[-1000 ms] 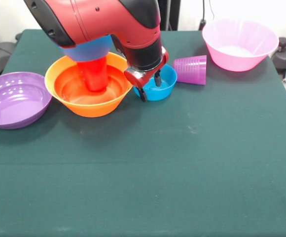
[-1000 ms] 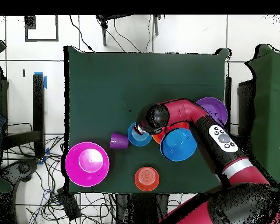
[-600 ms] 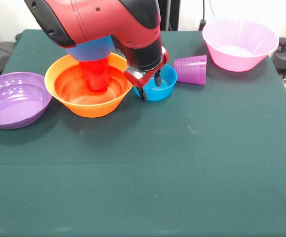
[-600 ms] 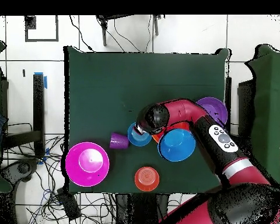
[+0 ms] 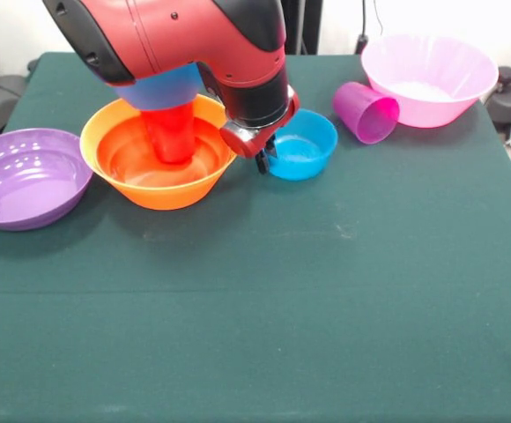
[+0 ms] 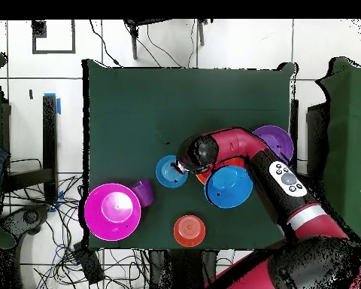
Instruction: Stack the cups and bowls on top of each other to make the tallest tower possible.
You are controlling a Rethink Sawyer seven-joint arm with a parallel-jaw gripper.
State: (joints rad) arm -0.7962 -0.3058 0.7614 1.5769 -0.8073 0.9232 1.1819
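Observation:
The large orange bowl [image 5: 159, 176] holds an upturned red cup [image 5: 172, 132], and a large blue bowl [image 6: 229, 187] rests on that cup, half hidden by my arm in the front view. My gripper [image 5: 262, 156] is low beside this pile, shut on the left rim of the small blue bowl [image 5: 301, 145], also seen from above [image 6: 168, 171]. A purple cup [image 5: 366, 112] lies on its side, touching the pink bowl [image 5: 429, 79]. Overhead, the gripper [image 6: 185, 169] is mostly under the wrist.
A purple bowl [image 5: 26, 176] sits at the table's left edge in the front view. A red-orange bowl [image 6: 189, 230] stands near the robot's side of the table, showing only from above. The pink bowl [image 6: 112, 211] overhangs a table corner.
The gripper's fingers have drawn together at the small blue bowl's rim. That bowl has slid toward the pink bowl, and the purple cup has rolled away against the pink bowl.

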